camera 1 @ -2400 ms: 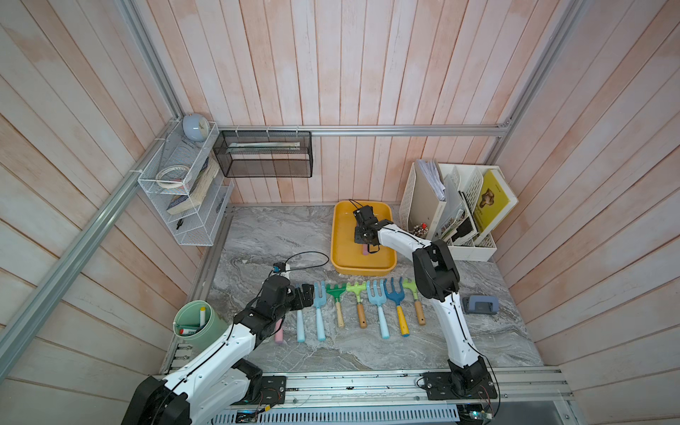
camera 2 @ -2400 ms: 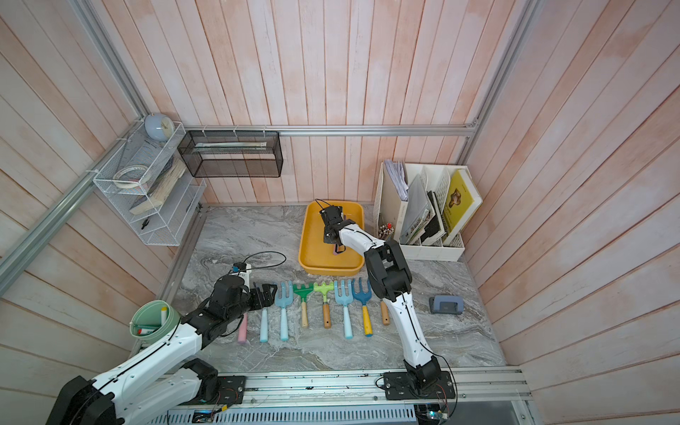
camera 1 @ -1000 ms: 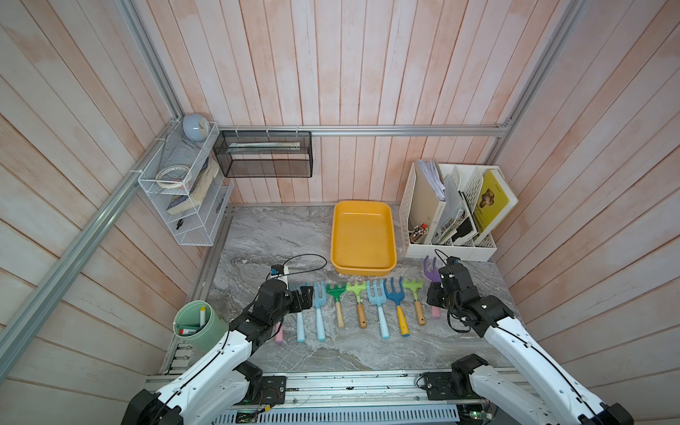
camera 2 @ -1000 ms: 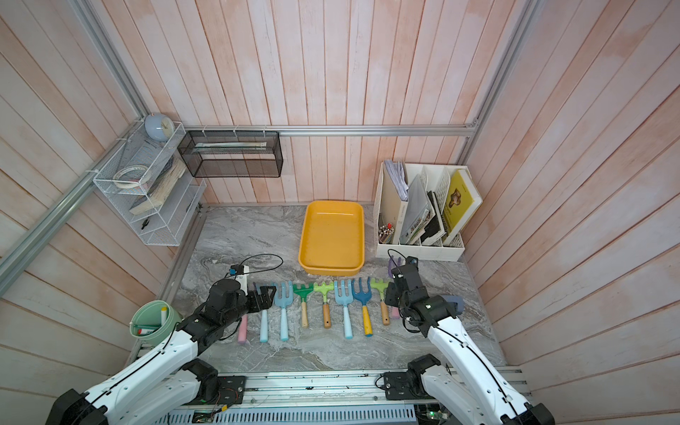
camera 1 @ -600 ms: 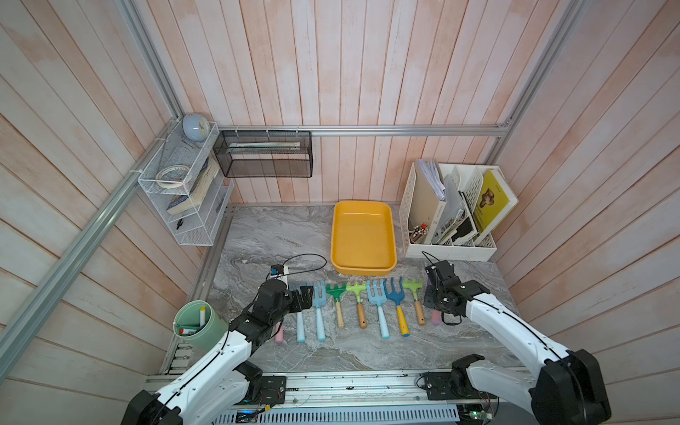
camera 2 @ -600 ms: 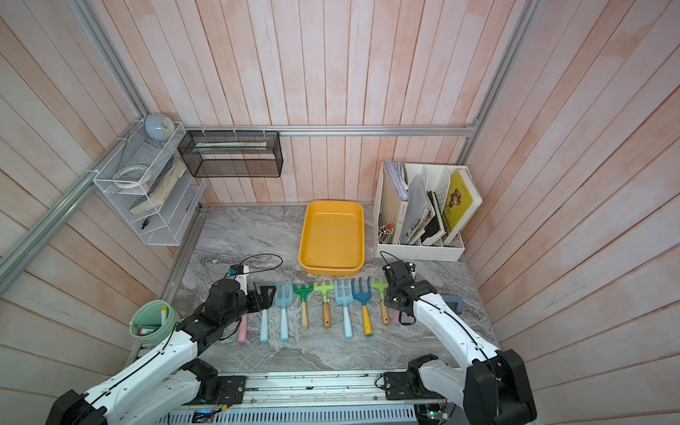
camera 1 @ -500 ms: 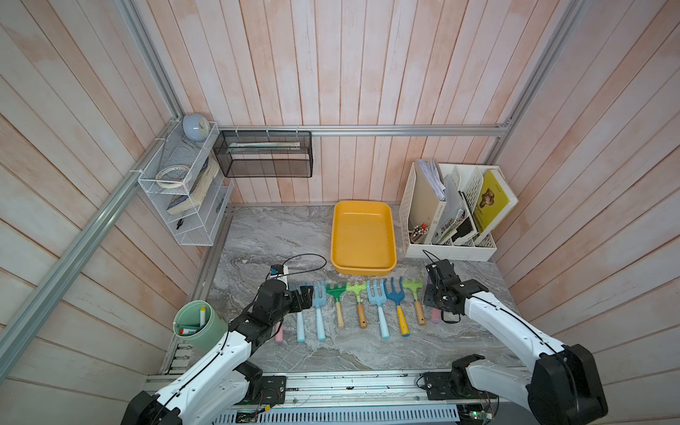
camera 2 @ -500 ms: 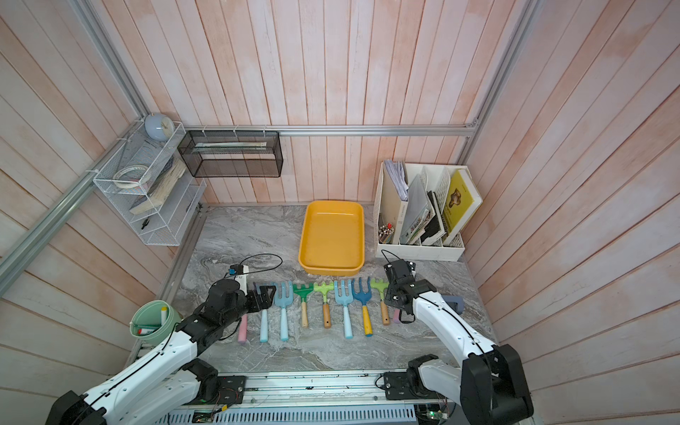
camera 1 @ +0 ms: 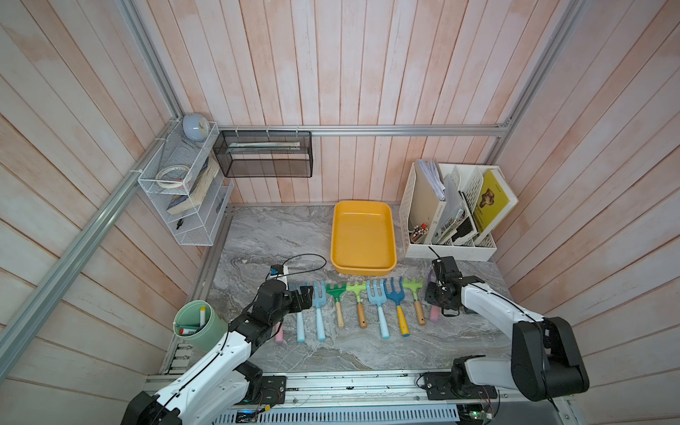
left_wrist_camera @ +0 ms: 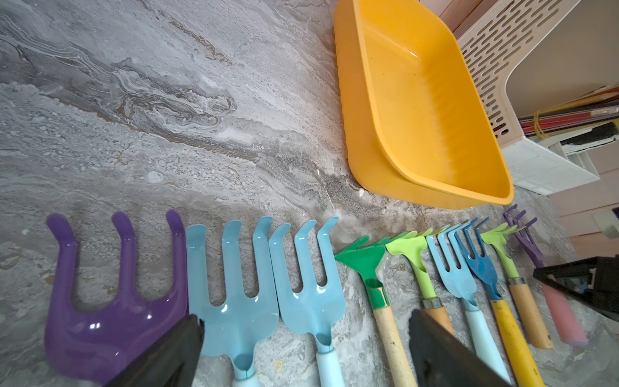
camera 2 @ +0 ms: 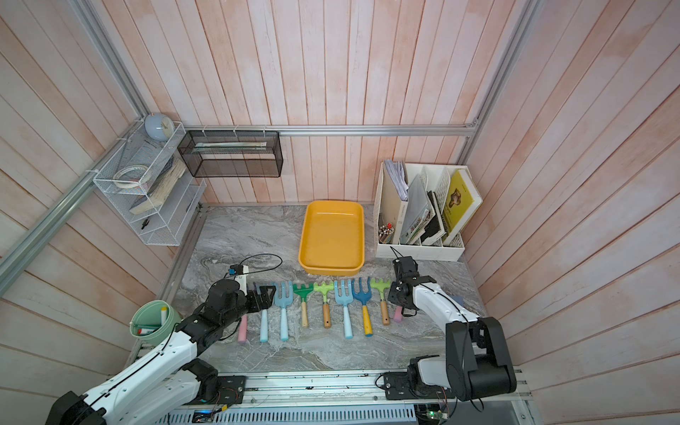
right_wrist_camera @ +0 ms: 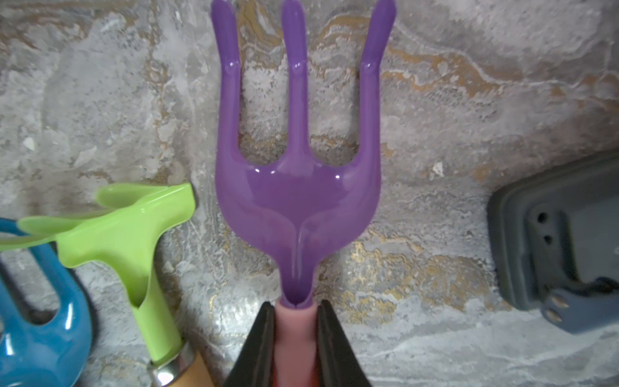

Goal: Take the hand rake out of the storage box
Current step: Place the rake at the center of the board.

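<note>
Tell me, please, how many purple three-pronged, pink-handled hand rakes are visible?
2: one purple rake at one end of the row, beside the open left gripper, the other at the opposite end, in the right gripper.

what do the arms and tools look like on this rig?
Left arm and right arm: white link shells, black joint housings, thin black wire along each. Left tool and right tool: black, tapered wedge fingers. Black cable loops off the left wrist. No legible markings.

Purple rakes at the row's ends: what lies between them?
Seven tools: three light blue rakes, a dark blue rake, a green fan rake, two lime fan rakes. Left wrist view shows all.
</note>
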### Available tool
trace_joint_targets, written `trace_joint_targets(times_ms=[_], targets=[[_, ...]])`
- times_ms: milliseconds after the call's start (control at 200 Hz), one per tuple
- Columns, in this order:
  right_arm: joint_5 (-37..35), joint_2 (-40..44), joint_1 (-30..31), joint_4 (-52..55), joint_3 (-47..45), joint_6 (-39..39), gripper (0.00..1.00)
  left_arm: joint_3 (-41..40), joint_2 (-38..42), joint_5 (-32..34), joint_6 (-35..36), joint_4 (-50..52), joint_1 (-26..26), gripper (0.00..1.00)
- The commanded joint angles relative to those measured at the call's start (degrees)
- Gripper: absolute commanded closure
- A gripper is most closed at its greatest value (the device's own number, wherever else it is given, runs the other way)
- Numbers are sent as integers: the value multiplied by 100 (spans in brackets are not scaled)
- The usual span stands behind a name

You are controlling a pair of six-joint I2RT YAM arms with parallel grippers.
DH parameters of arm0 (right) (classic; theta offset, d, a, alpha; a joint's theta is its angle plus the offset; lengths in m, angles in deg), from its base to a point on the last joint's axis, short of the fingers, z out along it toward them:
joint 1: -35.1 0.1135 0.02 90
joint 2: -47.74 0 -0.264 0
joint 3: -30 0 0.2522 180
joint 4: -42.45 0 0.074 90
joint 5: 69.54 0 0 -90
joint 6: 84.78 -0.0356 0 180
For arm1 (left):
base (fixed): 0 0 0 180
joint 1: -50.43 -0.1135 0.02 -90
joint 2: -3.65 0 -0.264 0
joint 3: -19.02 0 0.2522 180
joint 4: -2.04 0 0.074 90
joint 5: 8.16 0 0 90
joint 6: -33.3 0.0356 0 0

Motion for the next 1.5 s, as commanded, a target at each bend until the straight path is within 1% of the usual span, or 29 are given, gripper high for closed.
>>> trace_joint_targets(times_ms=[0, 55, 100, 155, 205, 230, 245, 290, 355, 425, 500, 570, 680, 745, 830, 1005, 1070, 1330, 1490], targets=[[68, -104, -42, 104, 44, 94, 71, -82, 56, -34, -20, -97, -33, 0], [6, -28, -84, 97, 91, 104, 69, -80, 62, -40, -20, -105, -33, 0], [17, 66, -165, 73, 143, 169, 65, -80, 68, -41, -20, -104, -33, 0], [25, 173, -313, 22, 205, 247, 49, -79, 63, -41, -22, -110, -33, 0], [91, 246, -470, -29, 265, 364, 47, -80, 62, -44, -20, -107, -33, 0], [108, 273, -549, -80, 283, 416, 40, -80, 62, -48, -20, -106, -33, 0], [109, 289, -592, -107, 291, 437, 38, -82, 61, -47, -20, -116, -32, 0], [154, 313, -756, -215, 325, 511, 38, -81, 56, -49, -20, -116, -33, 0], [401, 299, -971, -512, 330, 684, 37, -88, 58, -55, -20, -122, -32, 0], [528, 229, -1008, -989, 290, 836, 33, -87, 53, -67, -20, -123, -33, 0], [437, 41, -1019, -1443, 259, 843, 33, -88, 53, -59, -24, -122, -33, 0], [336, -154, -1039, -1702, 262, 744, 35, -88, 75, -52, -29, -115, -31, 0], [263, -447, -1123, -1851, 304, 661, 40, -97, 84, -32, -29, -109, -31, 0], [187, -591, -1157, -1825, 344, 677, 41, -97, 64, -32, -29, -110, -33, 0], [443, -741, -1208, -1916, 355, 845, 41, -87, 44, -25, -29, -120, -33, 0], [652, -964, -1237, -2126, 390, 1019, 41, -97, 62, -23, -29, -117, -33, 0], [850, -1049, -1262, -2237, 396, 1084, 41, -97, 63, -23, -29, -118, -31, 0], [1380, -1314, -1273, -2338, 550, 1420, 41, -94, 62, -14, -29, -108, -33, 0], [1798, -1567, -1272, -2355, 690, 1548, 42, -97, 54, -12, -29, -105, -32, 0]])
